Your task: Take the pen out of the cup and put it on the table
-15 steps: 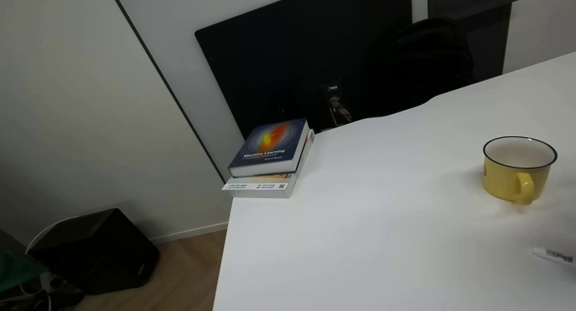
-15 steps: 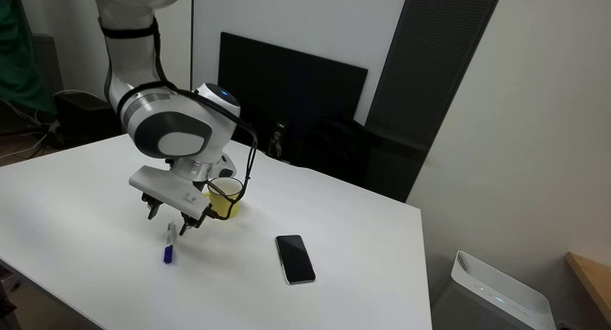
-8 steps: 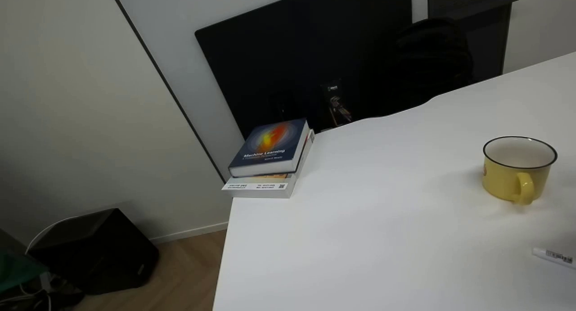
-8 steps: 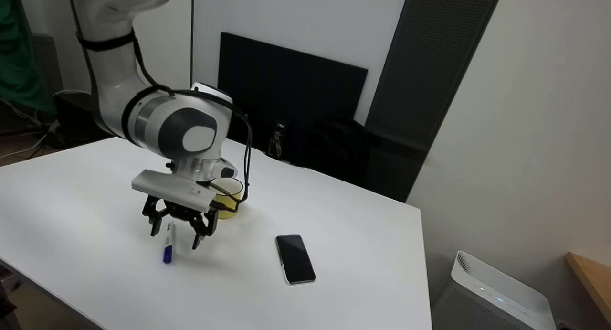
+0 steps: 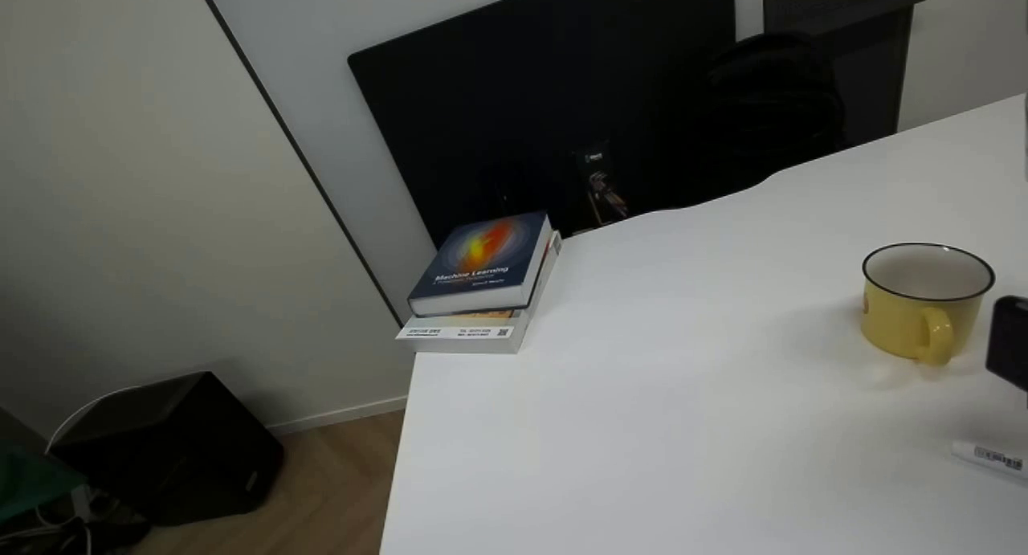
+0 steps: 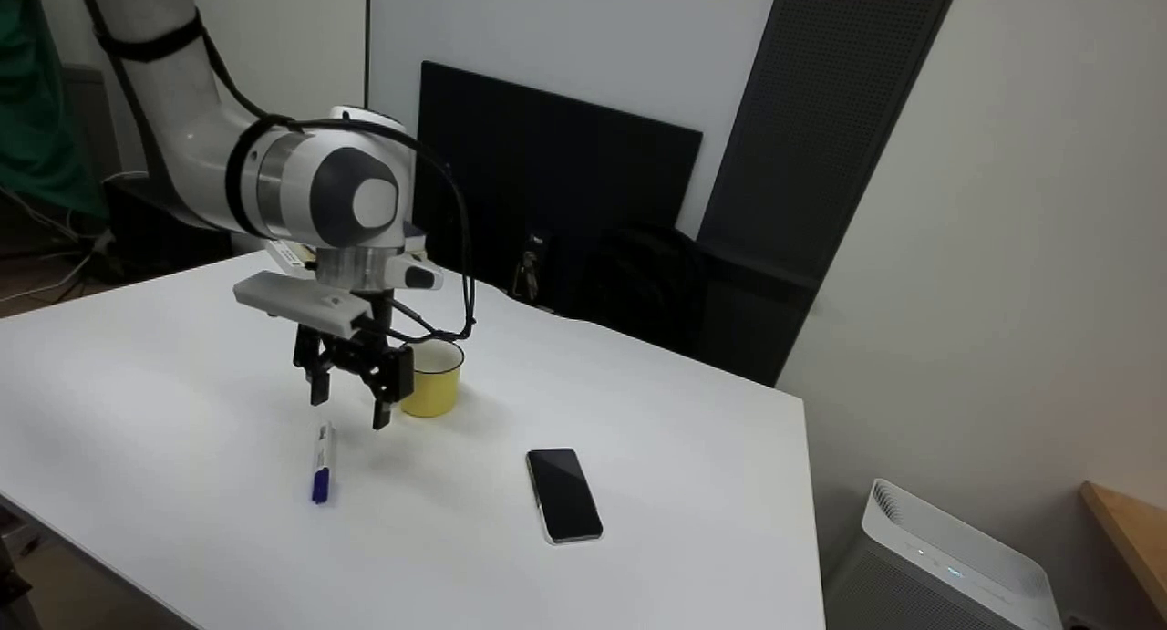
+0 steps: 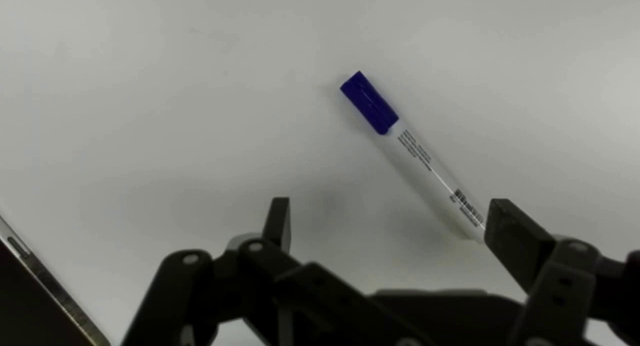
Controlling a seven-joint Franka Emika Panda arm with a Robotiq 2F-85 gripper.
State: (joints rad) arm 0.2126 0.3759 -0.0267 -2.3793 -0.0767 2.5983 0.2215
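Note:
The pen (image 6: 323, 461), white with a blue cap, lies flat on the white table (image 6: 684, 484). It also shows in the wrist view (image 7: 422, 158), and its white end shows at the right edge of an exterior view (image 5: 988, 457). The yellow cup (image 5: 919, 326) stands upright on the table apart from the pen; no pen shows in it. It shows behind my gripper in an exterior view (image 6: 433, 386). My gripper (image 6: 350, 414) is open and empty above the table, near the pen's white end. In the wrist view its right finger hides that end (image 7: 390, 206).
A black phone (image 6: 564, 495) lies on the table, also at the lower left of the wrist view (image 7: 30, 301). A stack of books (image 5: 482, 266) sits at a table corner. A black panel (image 6: 556, 174) stands behind the table's curved edge.
My hand has turned from tilted to more upright. The gripper first came down and forward, then rose and moved back. Its dark finger has entered an exterior view's right edge. Pen and cup have not moved.

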